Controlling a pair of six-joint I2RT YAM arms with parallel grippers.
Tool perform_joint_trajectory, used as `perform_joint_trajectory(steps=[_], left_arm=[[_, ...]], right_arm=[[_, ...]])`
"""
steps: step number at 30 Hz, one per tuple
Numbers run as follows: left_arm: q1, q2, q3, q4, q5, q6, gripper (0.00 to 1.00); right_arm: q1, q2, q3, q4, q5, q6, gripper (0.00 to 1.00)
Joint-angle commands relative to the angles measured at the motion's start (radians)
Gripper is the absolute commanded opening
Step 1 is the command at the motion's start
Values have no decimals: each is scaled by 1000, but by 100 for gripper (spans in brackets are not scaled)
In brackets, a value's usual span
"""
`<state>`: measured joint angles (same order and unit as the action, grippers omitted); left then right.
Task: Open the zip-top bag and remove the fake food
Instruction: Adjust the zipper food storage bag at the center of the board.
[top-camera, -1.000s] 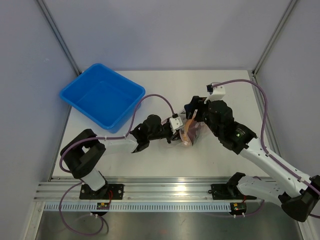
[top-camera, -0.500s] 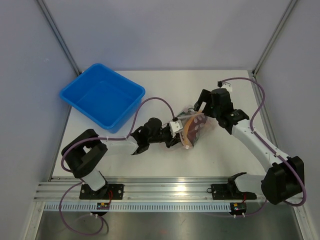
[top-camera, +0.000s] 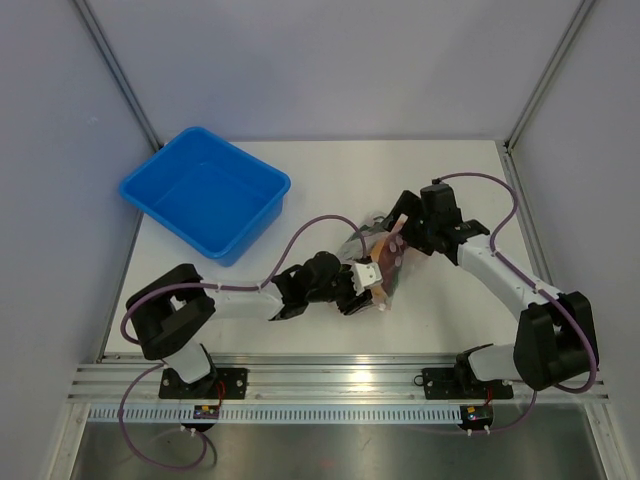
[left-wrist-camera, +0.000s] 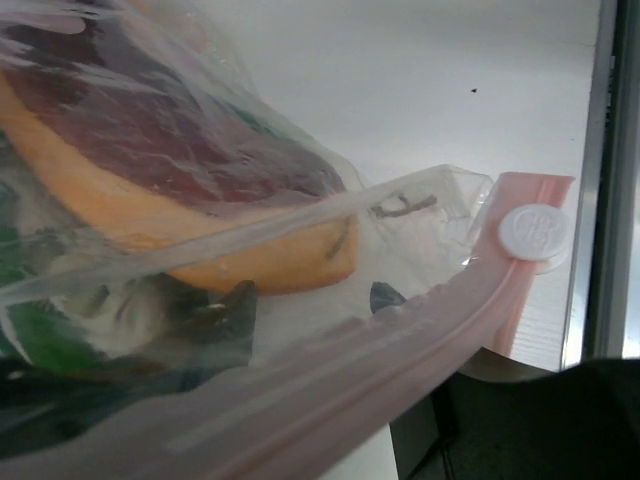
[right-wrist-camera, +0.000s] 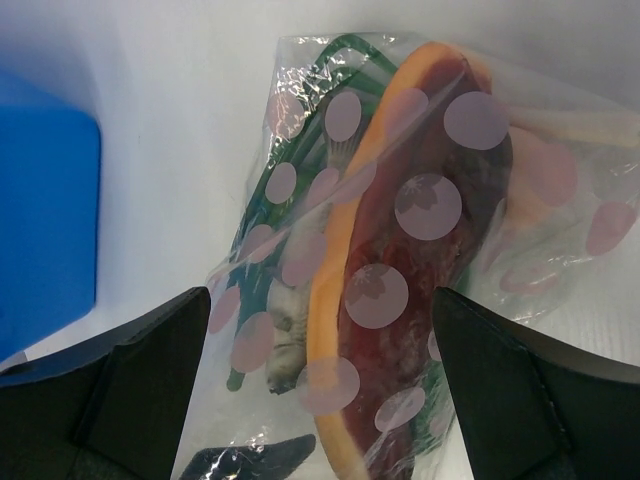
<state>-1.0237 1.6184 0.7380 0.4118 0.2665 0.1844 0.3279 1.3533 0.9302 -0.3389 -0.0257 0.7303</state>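
Tabletop (top-camera: 330, 170), white and smooth, carries a blue plastic bin (top-camera: 205, 195) at far left. Well apart from it, near the centre, lies the clear crinkly bag (top-camera: 382, 252) printed with pale pink dots. The right gripper (right-wrist-camera: 318, 300) hangs over it, fingers spread wide, gripping nothing. The left gripper (top-camera: 368, 292) sits at the bag's near edge by the pink zip strip (left-wrist-camera: 400, 340); whether it pinches there I cannot tell. Inside show an orange-tan slab (right-wrist-camera: 400, 260) topped dark red and green stems (left-wrist-camera: 35, 340). Since a second ago the left gripper has drawn nearer the front edge.

Arms (top-camera: 500, 272) blk/white, purple cables (top-camera: 475, 176), prob. plastic.
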Motion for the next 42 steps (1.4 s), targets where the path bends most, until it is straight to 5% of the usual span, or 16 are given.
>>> perform_joint_trajectory(steps=[1,29,42], left_arm=[[-21,-51,3,53,-104,55,55],[-286,182,55,263,-722,504,72],[-320,233,84,294,-685,589,74]], right_arm=[[-3,7,-5,43,-31,18,99],[-1,153,12,84,-95,21,100],[-1,167,10,97,-126,21,100]])
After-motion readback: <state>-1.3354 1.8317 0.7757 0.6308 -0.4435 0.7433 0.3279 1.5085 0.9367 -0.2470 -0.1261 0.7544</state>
